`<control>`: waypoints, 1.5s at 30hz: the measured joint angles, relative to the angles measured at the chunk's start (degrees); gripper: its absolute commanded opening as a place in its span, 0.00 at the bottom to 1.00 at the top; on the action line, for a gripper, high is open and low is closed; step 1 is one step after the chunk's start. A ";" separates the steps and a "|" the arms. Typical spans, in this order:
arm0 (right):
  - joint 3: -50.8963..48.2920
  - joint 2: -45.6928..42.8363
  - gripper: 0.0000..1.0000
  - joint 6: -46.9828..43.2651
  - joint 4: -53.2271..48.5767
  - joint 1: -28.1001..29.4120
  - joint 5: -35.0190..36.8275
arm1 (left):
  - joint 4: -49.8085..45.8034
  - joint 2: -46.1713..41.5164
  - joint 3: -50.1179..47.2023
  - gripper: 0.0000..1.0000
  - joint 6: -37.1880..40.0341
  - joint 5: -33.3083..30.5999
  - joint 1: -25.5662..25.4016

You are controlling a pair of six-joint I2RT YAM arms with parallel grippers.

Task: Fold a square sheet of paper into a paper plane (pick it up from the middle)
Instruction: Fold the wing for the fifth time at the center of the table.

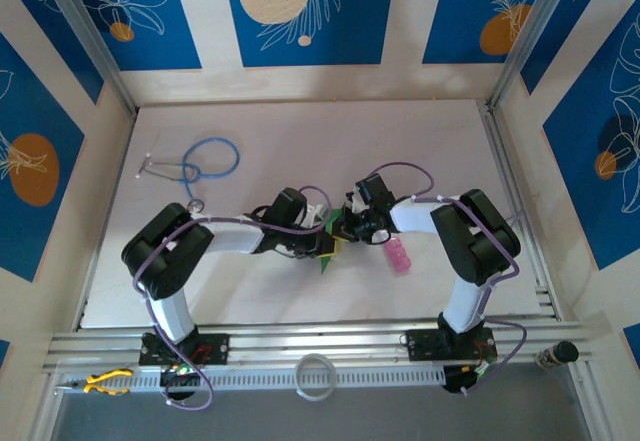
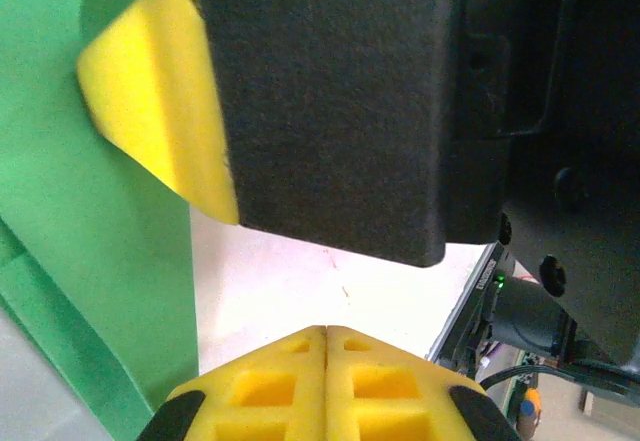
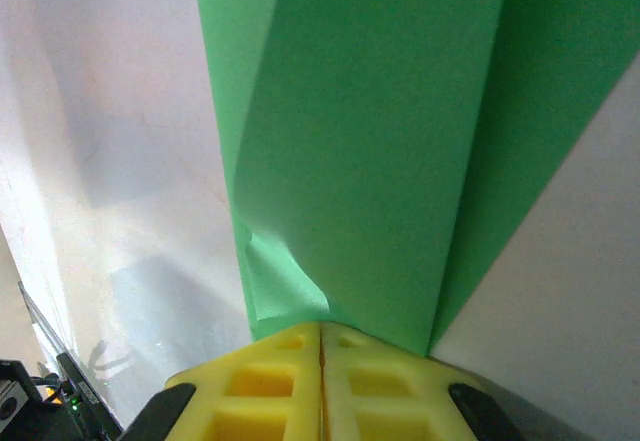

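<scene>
As the square sheet of paper (image 3: 370,161), creased into a narrower shape at the middle of the worktop (image 1: 300,141), probably needs one steady hold for the next fold, the right tool (image 3: 320,333) is closed on its end, while the left tool (image 2: 326,336), pads pressed together with nothing seen between them, stands just beside the green edge.

We see a stethoscope (image 1: 187,170) lying on the pale worktop (image 1: 300,131). Its blue tube is coiled in a loop, with the metal earpieces to the loop's left and the round chest piece on its near side. Well to the right of the stethoscope, and nearer the front edge, lies a small pink box (image 1: 399,255). Off the worktop on the front rail, yellow-handled pliers (image 1: 105,383) sit in front of the stethoscope and slightly to its left. A white ring (image 1: 316,376) sits in front and to its right.
</scene>
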 measured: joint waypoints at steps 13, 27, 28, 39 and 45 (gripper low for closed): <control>0.00 0.00 0.08 0.00 0.00 0.02 0.00 | -3.15 0.50 0.48 0.00 1.97 -1.68 -0.66; 0.00 0.00 0.08 0.00 0.00 0.02 0.02 | -2.95 0.09 -3.89 0.00 2.71 -3.54 -1.49; 0.00 0.00 0.08 0.00 -0.02 0.02 0.02 | -2.82 -0.17 -4.22 0.00 2.86 -3.65 -1.53; 0.00 0.00 0.08 0.00 -0.17 0.13 -0.13 | 0.09 -2.32 -7.87 0.00 2.69 -4.42 -2.62; 0.00 0.11 0.08 0.00 -0.22 0.28 -0.46 | 2.86 -3.37 -10.27 0.00 1.40 -4.24 -3.15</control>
